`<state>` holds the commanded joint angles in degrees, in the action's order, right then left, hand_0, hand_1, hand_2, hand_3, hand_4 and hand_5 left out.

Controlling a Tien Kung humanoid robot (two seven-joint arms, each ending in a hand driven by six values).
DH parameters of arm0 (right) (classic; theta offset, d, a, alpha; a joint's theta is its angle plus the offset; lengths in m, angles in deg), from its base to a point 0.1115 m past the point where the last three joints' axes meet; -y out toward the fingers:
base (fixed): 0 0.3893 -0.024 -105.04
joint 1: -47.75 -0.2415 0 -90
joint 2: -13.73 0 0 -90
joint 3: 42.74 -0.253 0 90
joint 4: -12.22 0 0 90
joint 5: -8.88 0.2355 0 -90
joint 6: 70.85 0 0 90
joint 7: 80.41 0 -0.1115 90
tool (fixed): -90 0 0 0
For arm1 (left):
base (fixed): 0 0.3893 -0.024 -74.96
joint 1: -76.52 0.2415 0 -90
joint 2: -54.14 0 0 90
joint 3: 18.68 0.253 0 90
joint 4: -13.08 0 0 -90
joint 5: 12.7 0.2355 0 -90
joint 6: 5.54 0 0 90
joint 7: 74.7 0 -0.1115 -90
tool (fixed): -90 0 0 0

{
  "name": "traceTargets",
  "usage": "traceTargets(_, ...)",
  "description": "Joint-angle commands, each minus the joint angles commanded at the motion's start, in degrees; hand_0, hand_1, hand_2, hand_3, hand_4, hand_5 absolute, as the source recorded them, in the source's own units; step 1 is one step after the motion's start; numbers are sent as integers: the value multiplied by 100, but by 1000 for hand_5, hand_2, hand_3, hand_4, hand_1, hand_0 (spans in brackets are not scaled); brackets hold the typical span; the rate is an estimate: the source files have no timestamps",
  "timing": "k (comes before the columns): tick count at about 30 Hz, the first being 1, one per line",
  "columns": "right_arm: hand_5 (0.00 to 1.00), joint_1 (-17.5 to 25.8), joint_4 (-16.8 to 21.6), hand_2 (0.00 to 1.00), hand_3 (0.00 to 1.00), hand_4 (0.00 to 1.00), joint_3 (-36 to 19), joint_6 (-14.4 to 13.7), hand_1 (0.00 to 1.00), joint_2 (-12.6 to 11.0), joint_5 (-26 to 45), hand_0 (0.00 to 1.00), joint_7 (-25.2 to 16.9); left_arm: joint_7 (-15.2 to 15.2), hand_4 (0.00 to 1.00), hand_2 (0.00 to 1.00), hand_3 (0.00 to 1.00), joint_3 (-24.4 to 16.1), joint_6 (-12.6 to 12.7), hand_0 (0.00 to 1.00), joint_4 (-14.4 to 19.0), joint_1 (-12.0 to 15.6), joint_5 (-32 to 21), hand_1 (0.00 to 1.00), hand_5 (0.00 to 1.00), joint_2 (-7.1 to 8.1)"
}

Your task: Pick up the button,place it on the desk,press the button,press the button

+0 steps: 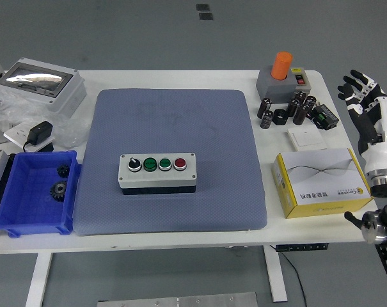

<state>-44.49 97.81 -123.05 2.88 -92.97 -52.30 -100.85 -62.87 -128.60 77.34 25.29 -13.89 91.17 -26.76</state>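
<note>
A grey button box (157, 172) lies on the blue-grey mat (174, 115), near the mat's front middle. Its top carries a black knob, two green buttons and a red button (180, 164) in a row. My right hand (361, 96) is raised off the table's right edge, far from the box, its fingers spread and holding nothing. The left arm is out of the picture.
A yellow-and-white carton (322, 183) sits right of the mat. Behind it lie a white switch plate (307, 138), several black cylinders (294, 109) and a grey block with an orange button (282, 75). A blue bin (34, 192) with gears and a grey enclosure (38, 86) stand at the left.
</note>
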Motion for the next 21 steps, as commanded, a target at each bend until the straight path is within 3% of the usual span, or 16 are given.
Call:
traceTargets(9, 481, -168, 132, 770, 784, 739, 128, -27, 722, -31, -18, 724, 45, -27, 660, 637, 767, -63, -19, 682, -11, -44, 113, 656, 759, 35)
traceTargets(21, 476, -187, 27, 772, 782, 732, 76, -44, 727, -8, 42, 724, 44, -37, 659, 637, 762, -46, -41, 682, -32, -43, 139, 656, 728, 25)
